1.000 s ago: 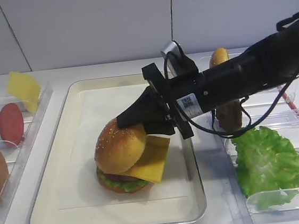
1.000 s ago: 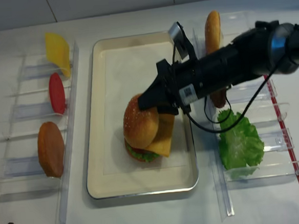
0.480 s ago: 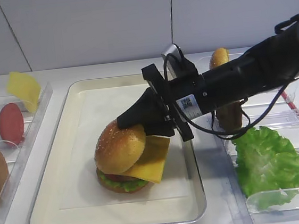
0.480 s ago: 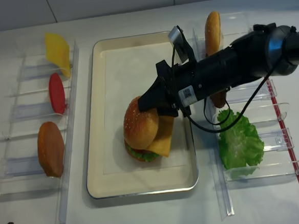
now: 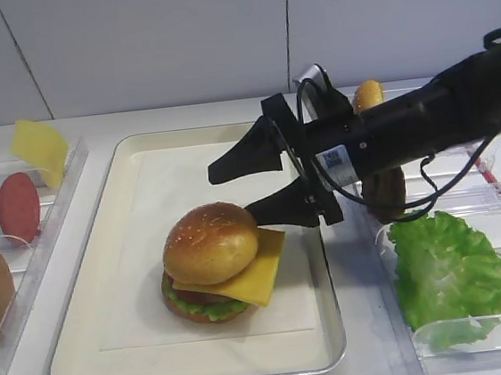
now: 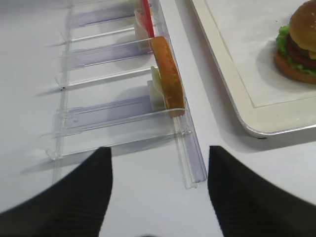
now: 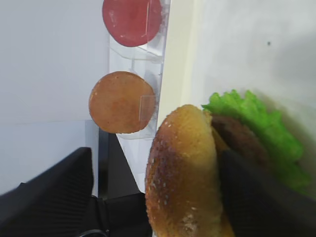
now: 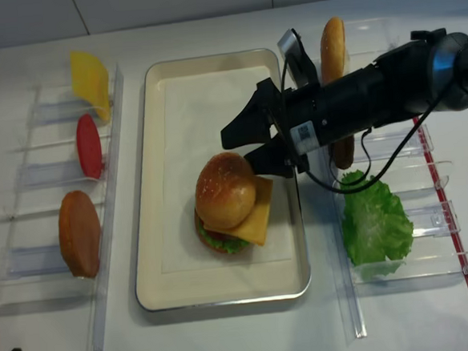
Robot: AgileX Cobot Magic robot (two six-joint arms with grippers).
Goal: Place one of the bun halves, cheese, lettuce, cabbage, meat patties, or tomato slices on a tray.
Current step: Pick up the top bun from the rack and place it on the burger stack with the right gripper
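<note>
A stacked burger stands on the paper-lined silver tray (image 5: 198, 372), topped by a sesame bun half (image 5: 210, 243) over a cheese (image 5: 253, 275) slice, with lettuce (image 5: 199, 309) above the bottom bun half. My right gripper (image 5: 233, 191) is open just above and right of that bun top, holding nothing. In the right wrist view the bun half (image 7: 182, 173) sits between the spread fingers (image 7: 49, 192), and a meat patty (image 7: 239, 140) and lettuce (image 7: 266, 128) show beneath it. My left gripper (image 6: 159, 150) is open over bare table beside the left holder.
Clear plastic holders flank the tray. The left one carries a cheese slice (image 8: 89, 73), a tomato slice (image 8: 88, 145) and a brown bun half (image 8: 80, 233). The right one carries an upright bun half (image 8: 333, 48), a patty (image 5: 384, 193) and a lettuce leaf (image 8: 372, 224).
My right gripper has opened and let go of the bun top, which now rests level on the burger. The gripper has drawn back slightly to the right.
</note>
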